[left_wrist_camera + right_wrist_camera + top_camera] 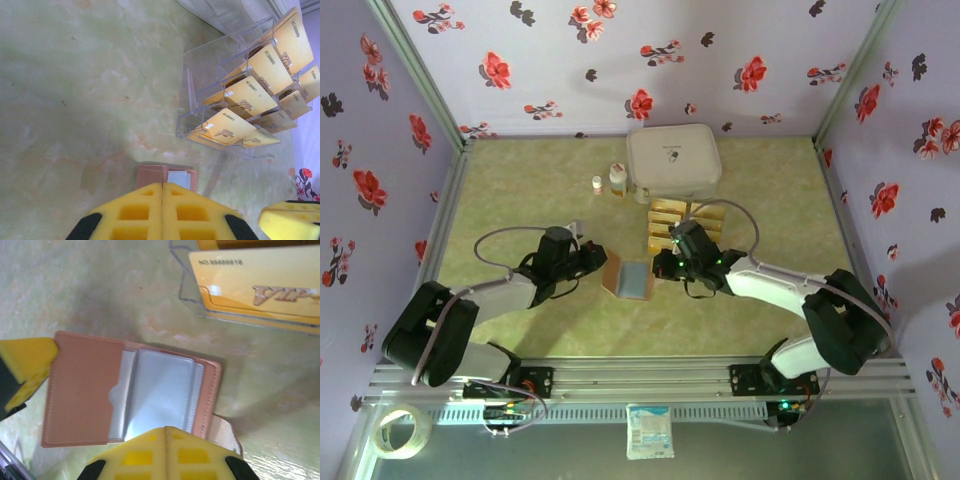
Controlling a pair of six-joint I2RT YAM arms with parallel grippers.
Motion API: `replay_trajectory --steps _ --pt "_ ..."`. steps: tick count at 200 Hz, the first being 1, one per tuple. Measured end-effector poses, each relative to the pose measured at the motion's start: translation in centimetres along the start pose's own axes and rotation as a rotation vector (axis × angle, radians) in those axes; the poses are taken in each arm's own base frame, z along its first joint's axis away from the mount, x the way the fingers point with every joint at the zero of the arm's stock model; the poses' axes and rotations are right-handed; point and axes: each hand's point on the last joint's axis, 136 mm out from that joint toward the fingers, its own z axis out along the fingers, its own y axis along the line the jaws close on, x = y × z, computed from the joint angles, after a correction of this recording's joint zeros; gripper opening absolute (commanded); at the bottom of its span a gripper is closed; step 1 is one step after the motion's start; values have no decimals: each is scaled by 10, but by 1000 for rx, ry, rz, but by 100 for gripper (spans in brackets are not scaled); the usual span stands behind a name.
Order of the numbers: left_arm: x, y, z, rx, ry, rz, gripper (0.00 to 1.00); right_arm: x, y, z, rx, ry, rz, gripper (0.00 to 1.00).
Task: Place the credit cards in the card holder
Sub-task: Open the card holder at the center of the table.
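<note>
So the green marbled table was the biggest thing going, with a white zip case parked at the back and not really part of the job. Both arms were leaning in toward the middle. The left gripper and the right gripper each had their yellow jaws pressed together with nothing between them. Just past the right gripper, on the far side, sat the clear plastic rack with the credit cards standing tilted in its slots, none of them out yet. The card holder lay open and flat between the two grippers, long side running roughly left to right, with the left gripper's tip right at the edge of its brown cover. Honestly the right arm looked like the one to go for a card, since the rack was just beside it, while the left would've had to reach across the card holder.
</note>
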Motion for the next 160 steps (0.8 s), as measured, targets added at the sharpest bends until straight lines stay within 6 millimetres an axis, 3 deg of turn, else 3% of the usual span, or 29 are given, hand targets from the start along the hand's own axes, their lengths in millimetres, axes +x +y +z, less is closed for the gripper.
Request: replay_trajectory --steps 46,80,117,160 --pt "0 0 0 -1 1 5 0 3 21 20 -12 54 -45 3" --pt "2 6 0 -29 9 19 0 19 15 44 6 120 -49 3" --pt "3 16 -1 -107 33 81 29 30 4 60 27 155 -41 2" --pt "5 31 -6 -221 66 150 38 37 -5 62 34 162 -39 2"
